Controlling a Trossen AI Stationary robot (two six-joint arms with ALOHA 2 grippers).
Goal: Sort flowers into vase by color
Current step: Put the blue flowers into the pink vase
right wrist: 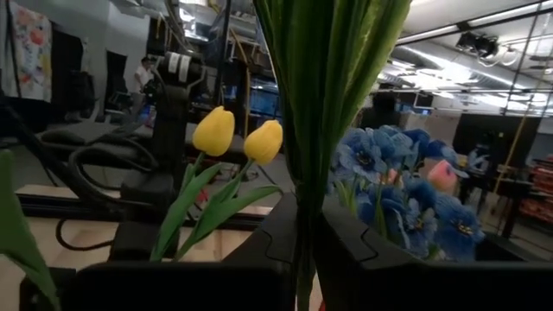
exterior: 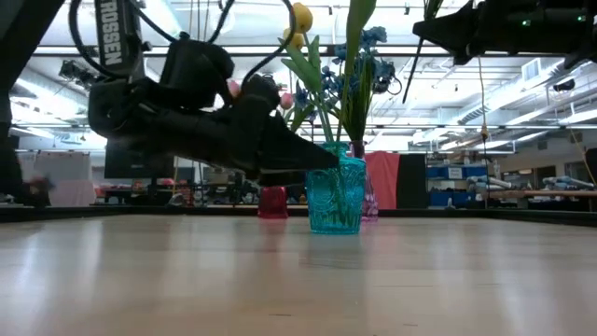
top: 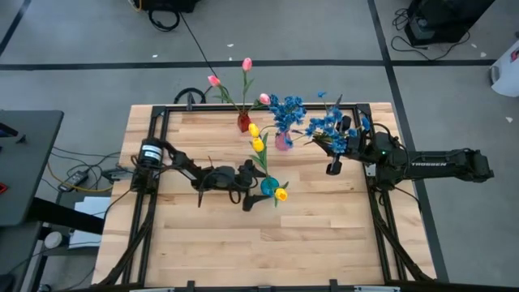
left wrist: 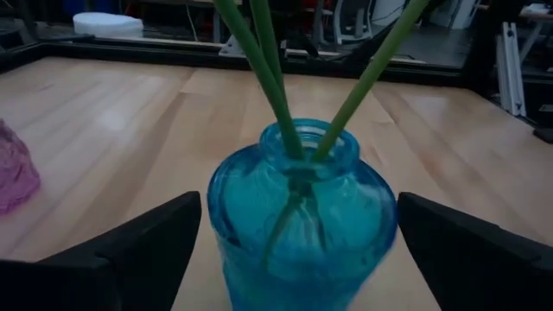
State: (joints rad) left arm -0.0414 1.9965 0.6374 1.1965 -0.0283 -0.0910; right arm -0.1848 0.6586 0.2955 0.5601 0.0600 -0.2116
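Note:
A teal glass vase (left wrist: 302,229) stands on the wooden table (top: 211,243) and holds yellow tulips (top: 257,144) by their green stems. My left gripper (left wrist: 298,259) is open and level, with one finger on either side of the vase's body (top: 268,186) and a narrow gap showing at each wall. At the back, a red vase (top: 243,122) holds pink tulips (top: 246,63) and a pink vase (top: 282,141) holds blue flowers (top: 285,109). My right gripper (right wrist: 307,229) is raised at the right, shut on a blue sprig (top: 328,126). My right gripper pinches the blue sprig's bundle of green stems and leaves (right wrist: 304,186) between its two fingers. The fingers come in about level from the table's right and lie across the stems. The sprig stands roughly upright in the hold, lifted clear of the table.
The red and pink vases stand close together at the table's far middle. A black frame (top: 381,219) runs along the table's edges. The near half of the table (top: 268,251) is bare wood. Cables and a dark side table (top: 24,162) lie beyond the left edge.

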